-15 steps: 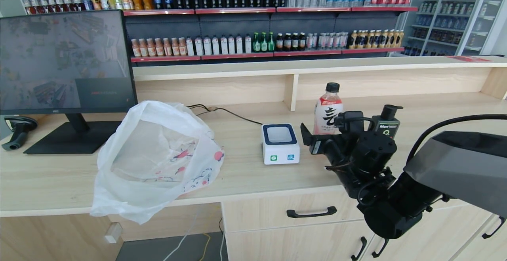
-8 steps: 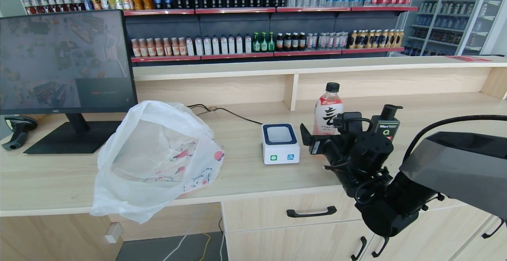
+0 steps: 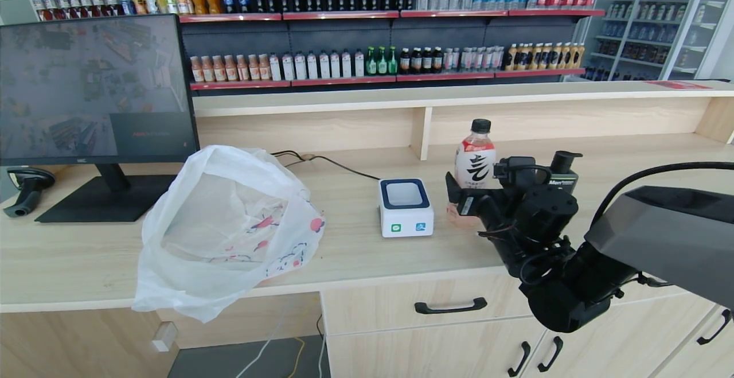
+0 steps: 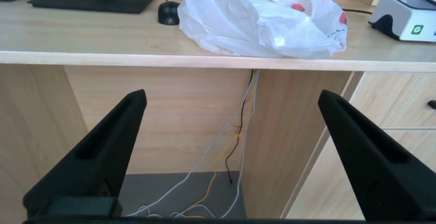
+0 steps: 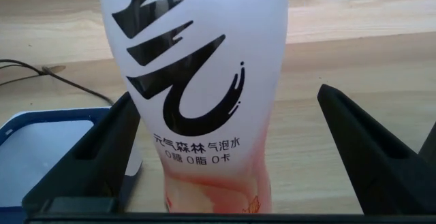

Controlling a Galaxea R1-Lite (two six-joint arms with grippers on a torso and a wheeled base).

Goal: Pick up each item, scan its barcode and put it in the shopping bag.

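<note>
A pale pink drink bottle point(image 3: 475, 157) with a black cap stands upright on the wooden counter point(image 3: 355, 246), right of the white scanner box point(image 3: 405, 207). My right gripper point(image 3: 479, 182) is open, and the bottle's point(image 5: 204, 94) lower body stands between its fingers point(image 5: 88, 169) in the right wrist view. A dark pump bottle point(image 3: 565, 174) stands just right of it, partly hidden by my arm. The white shopping bag point(image 3: 229, 229) lies open at the counter's front left. My left gripper point(image 4: 231, 94) hangs open below the counter edge, facing the bag point(image 4: 266, 16).
A monitor point(image 3: 92, 91) and a handheld scanner point(image 3: 26, 191) stand at the far left, with a mouse point(image 4: 168, 13) by the bag. Cables run behind the scanner box. A raised ledge point(image 3: 459, 100) backs the counter. Drawers with black handles point(image 3: 451, 308) sit below.
My right gripper has moved forward and to the right, so the drink bottle now stands between its fingers. The bottle, bag and scanner have not moved.
</note>
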